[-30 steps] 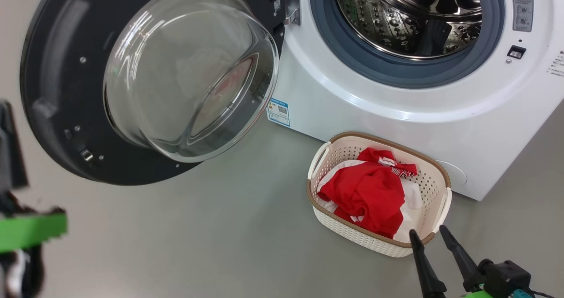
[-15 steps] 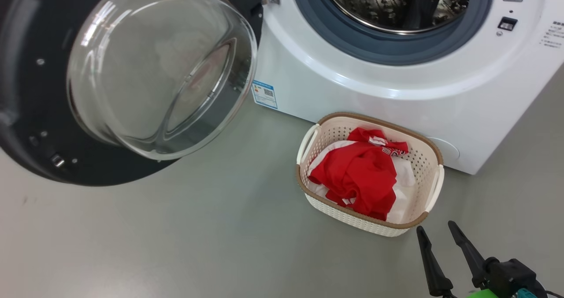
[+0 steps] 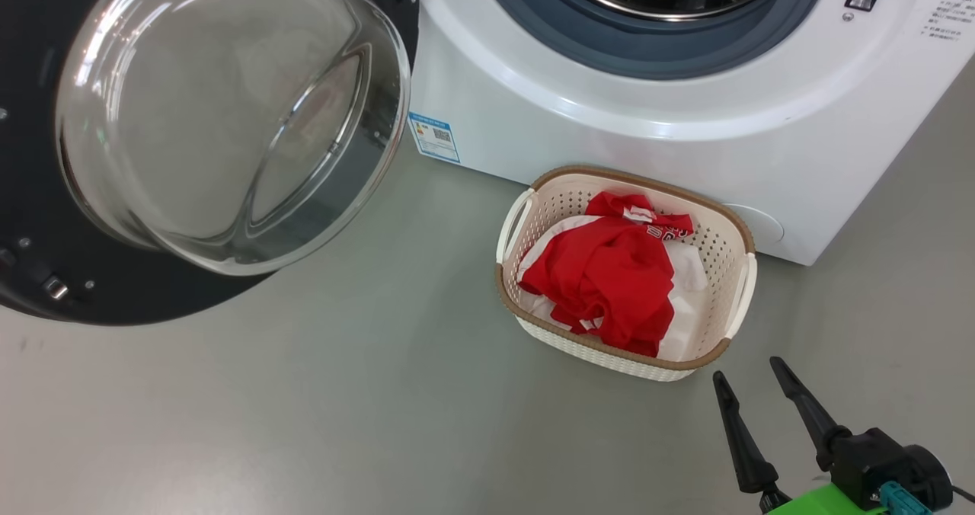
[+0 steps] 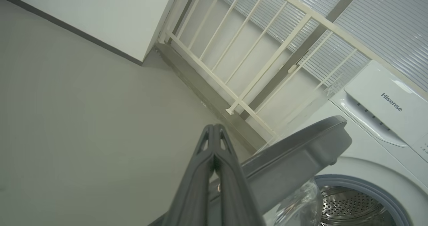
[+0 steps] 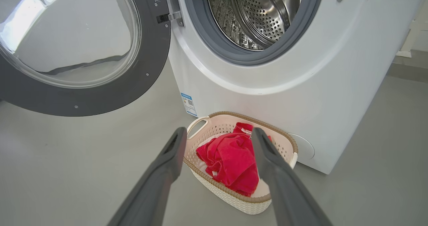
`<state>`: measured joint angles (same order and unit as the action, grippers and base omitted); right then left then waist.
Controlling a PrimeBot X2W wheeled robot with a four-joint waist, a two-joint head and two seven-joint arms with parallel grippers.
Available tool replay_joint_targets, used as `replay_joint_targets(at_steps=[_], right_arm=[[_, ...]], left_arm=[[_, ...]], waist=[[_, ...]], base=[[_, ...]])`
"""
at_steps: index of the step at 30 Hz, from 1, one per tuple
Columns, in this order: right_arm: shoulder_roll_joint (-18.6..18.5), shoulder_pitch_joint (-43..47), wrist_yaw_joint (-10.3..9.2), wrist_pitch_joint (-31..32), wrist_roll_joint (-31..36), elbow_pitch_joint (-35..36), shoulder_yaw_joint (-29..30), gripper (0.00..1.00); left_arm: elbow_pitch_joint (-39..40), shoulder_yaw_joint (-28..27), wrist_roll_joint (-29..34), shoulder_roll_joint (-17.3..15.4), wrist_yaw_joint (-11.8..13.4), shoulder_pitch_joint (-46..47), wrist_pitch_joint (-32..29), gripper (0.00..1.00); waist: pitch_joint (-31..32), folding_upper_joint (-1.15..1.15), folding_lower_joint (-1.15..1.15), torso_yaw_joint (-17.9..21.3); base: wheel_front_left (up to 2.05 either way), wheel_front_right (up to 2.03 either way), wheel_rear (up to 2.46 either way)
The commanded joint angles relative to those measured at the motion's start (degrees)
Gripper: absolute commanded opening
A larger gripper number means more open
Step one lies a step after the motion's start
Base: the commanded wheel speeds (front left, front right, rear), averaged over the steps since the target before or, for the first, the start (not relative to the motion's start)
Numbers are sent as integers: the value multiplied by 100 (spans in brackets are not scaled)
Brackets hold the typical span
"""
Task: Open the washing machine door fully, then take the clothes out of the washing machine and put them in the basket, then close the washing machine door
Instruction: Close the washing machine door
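Right pincer (image 3: 746,369), jaws wide apart and empty, hovers low over the floor (image 3: 343,408) just beside the near end of the basket (image 3: 720,267); left pincer (image 4: 214,129), fingers pressed together on nothing, lies near the outer edge of the washing machine door (image 3: 114,294), and we cannot tell whether it touches. We note the door swung wide to the left of the opening, its glass bowl (image 3: 221,111) facing us. The clothes (image 3: 602,279), red with white panels, lie heaped in the basket, which stands on the floor just before the washing machine (image 3: 609,134), below its opening. We see bare steel in the part of the drum (image 5: 257,15) that shows, and no fabric on the grey gasket (image 5: 197,35). We therefore judge unloading complete and the step in hand the last: closing the door. The next move, we expect, calls for the closed left pincer to press on the door's outer face, far from the hinge (image 5: 174,8), and to follow its arc until the latch catches; the bowl must enter the gasket squarely, and the basket, we think, sits low enough to clear the swing
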<state>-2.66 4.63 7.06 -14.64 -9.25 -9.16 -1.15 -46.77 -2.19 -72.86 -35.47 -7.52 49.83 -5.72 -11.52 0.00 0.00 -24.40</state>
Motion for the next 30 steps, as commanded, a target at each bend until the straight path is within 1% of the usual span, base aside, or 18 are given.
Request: replay_joint_targets(at_steps=[1, 3, 7, 17, 21, 25, 30], right_arm=[[-62, -179, 43, -36, 96, 160, -174, 100], [-80, -199, 43, -36, 124, 163, -195, 100], [-105, -215, 43, -36, 159, 185, -231, 100], [-151, -245, 43, -36, 233, 215, -257, 100], [-141, -222, 43, -36, 229, 211, -245, 100], [-118, -173, 43, -36, 208, 206, -231, 100], [-88, -129, 43, -36, 173, 193, -243, 100]], left_arm=[[11, -129, -175, -537, 4, 223, -231, 0], [-81, -48, -371, -610, 4, 230, -542, 0], [-143, 218, -517, -739, 4, 158, -915, 0], [-272, 505, -927, -851, 3, 44, -1365, 0], [-81, 619, -1139, -861, 3, -103, -1733, 0], [317, 746, -1303, -883, 3, -270, -2056, 0], [695, 806, -1463, -949, 3, -440, -2293, 0]], waist=[[-34, 0, 0, 20], [-54, 0, 0, 45], [-107, 0, 0, 88], [-224, 0, 0, 184], [-193, 0, 0, 190], [-100, 0, 0, 175], [36, 0, 0, 181]], base=[[0, 0, 0], [0, 0, 0], [0, 0, 0], [0, 0, 0], [0, 0, 0], [0, 0, 0], [0, 0, 0]])
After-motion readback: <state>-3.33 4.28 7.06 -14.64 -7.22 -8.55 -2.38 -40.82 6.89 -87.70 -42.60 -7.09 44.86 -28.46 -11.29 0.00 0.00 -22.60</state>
